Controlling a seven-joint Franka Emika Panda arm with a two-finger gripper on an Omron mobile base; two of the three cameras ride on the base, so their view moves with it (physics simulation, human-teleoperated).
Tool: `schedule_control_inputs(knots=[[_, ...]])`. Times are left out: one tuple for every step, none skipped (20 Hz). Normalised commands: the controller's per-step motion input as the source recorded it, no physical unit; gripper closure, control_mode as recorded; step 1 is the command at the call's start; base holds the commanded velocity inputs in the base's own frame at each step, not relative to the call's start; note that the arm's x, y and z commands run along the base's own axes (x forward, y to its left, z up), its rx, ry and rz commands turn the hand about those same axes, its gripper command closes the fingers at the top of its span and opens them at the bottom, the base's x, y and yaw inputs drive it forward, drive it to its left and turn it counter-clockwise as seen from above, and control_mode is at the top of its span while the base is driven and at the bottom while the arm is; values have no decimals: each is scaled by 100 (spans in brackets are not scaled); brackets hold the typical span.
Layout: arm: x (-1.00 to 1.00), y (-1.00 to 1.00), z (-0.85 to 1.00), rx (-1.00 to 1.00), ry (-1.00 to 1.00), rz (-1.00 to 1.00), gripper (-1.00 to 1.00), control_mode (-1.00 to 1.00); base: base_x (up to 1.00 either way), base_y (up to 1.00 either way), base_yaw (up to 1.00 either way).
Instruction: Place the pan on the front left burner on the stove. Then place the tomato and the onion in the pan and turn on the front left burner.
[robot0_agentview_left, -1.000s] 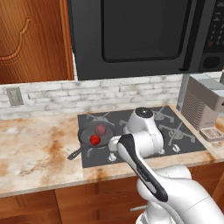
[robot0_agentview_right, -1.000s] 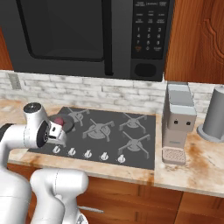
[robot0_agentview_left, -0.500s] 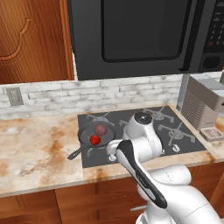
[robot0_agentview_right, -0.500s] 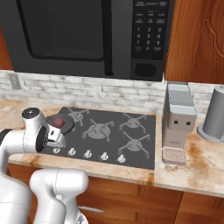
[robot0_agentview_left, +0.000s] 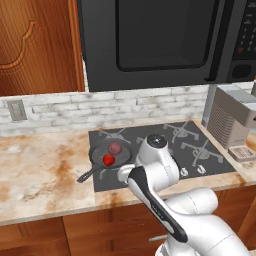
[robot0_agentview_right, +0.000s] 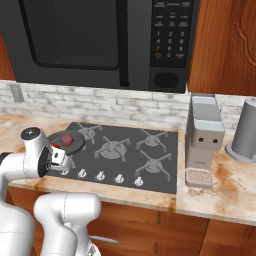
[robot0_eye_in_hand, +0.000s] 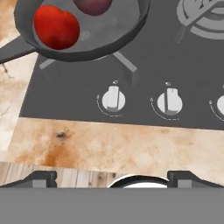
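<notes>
The pan (robot0_eye_in_hand: 83, 30) is sitting on the front left burner (robot0_eye_in_hand: 124, 65) of the stove (robot0_eye_in_hand: 144, 70), its short handle pointing away from the stove toward the counter (robot0_eye_in_hand: 109, 144), and the tomato (robot0_eye_in_hand: 57, 27) and the onion (robot0_eye_in_hand: 92, 5) are both lying inside it, the tomato on the handle side of the onion. Judging from that, the loading steps are looking finished and the step in hand is turning on the burner. The end effector (robot0_eye_in_hand: 113, 177) is hovering over the counter's front edge, just off the stove's front edge, with its two dark tips standing wide apart and gripping nothing. In the hand view the knob row is lying straight ahead of it, between the end effector and the pan; the leftmost knob (robot0_eye_in_hand: 113, 99) is sitting almost on the centre line between the tips, directly below the pan, with the next knob (robot0_eye_in_hand: 169, 101) off to one side. The leftmost knob's raised grip bar is running lengthwise along the approach direction, so the open tips are probably lining up to close across its two flat sides once the end effector is reaching forward and down to it. That this knob is serving the front left burner is a judgement from its place under the pan
</notes>
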Motion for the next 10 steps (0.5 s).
schedule_control_inputs(knots=[[0, -1, -26, 0, -3, 0, -100, -100, 0, 0, 0], [0, 0, -24, 0, -4, 0, -100, -100, 0, 0, 0], [0, 0, -23, 0, -4, 0, -100, -100, 0, 0, 0], [0, 0, -21, 0, -4, 0, -100, -100, 0, 0, 0], [0, 0, -24, 0, -2, 0, -100, -100, 0, 0, 0], [0, 0, -20, 0, -4, 0, -100, -100, 0, 0, 0], [0, 0, -16, 0, -4, 0, -100, -100, 0, 0, 0], [0, 0, -17, 0, -3, 0, -100, -100, 0, 0, 0], [0, 0, -16, 0, -3, 0, -100, -100, 0, 0, 0], [0, 0, -16, 0, -3, 0, -100, -100, 0, 0, 0]])
